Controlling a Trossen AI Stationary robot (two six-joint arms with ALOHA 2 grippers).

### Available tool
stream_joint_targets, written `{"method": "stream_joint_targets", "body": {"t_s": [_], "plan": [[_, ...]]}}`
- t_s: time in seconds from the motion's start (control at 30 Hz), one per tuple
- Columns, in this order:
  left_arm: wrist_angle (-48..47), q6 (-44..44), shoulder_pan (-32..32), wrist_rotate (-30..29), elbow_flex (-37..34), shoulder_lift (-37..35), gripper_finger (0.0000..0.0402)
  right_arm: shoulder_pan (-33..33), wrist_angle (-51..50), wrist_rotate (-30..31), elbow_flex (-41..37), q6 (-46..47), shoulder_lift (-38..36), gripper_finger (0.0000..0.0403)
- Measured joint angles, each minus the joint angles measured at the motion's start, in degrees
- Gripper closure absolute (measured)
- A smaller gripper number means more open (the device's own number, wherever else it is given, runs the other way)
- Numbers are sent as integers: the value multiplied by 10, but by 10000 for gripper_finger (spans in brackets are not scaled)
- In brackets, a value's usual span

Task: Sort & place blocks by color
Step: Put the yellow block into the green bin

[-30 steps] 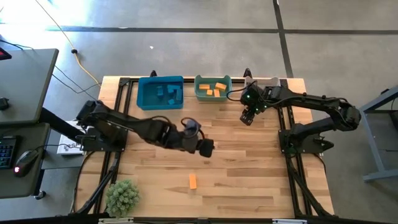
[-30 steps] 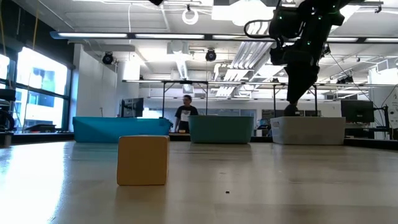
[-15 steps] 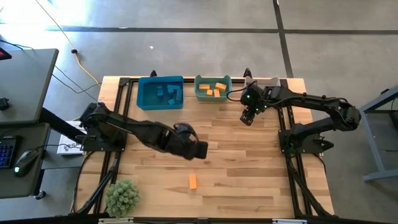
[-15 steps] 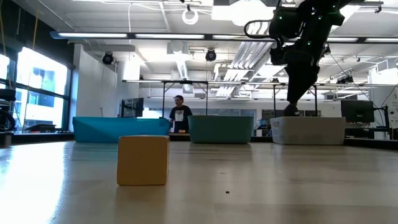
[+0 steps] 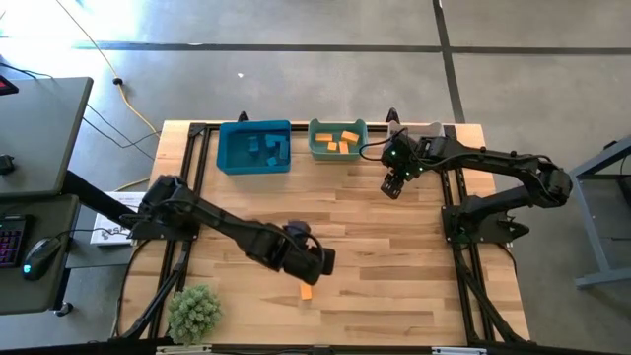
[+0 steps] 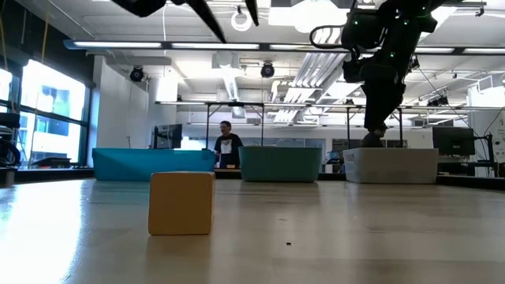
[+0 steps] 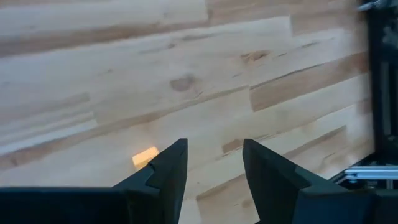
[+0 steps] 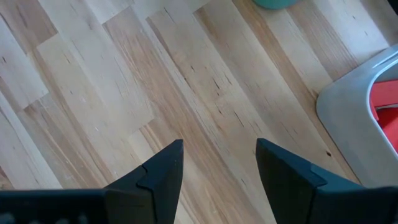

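One orange block (image 5: 306, 291) lies flat on the wooden table near its front middle; the low view shows it close up (image 6: 181, 203). My left gripper (image 5: 314, 264) hangs high above it on the far side, open and empty. In the left wrist view the block (image 7: 145, 156) shows beside one finger, outside the gap of the gripper (image 7: 214, 158). My right gripper (image 5: 392, 187) waits open over the table's far right (image 8: 217, 162), with nothing between its fingers.
Along the far edge stand a blue bin (image 5: 254, 148) with blue blocks, a teal bin (image 5: 338, 140) with orange blocks, and a white bin (image 8: 348, 106) with red inside, partly under my right arm. A small green plant (image 5: 194, 314) stands at the near left corner.
My left gripper has swung from the table's middle toward the near edge and come down toward the orange block, tipping further downward. Its fingers now reach into the top of the low view. The block has not moved.
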Motion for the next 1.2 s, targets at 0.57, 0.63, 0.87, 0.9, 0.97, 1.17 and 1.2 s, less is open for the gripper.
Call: {"method": "stream_joint_targets", "body": {"t_s": [0.57,0.63,0.87,0.9,0.97,1.17,1.2], "plan": [[-3,-73,-18,108,0,79,259,0,0,0,0,1,0,214],[-1,-73,-18,123,0,86,259,0,0,0,0,2,0,214],[12,-90,-19,157,0,114,259,0,0,0,0,-2,0,214],[18,-90,-19,158,0,118,259,0,0,0,0,-2,0,214],[23,-89,-18,162,0,124,259,0,0,0,0,-2,0,214],[50,-86,-13,195,0,139,241,0,0,0,0,-3,0,214],[41,-86,-13,197,-1,141,235,0,1,0,0,-3,0,214]]}}
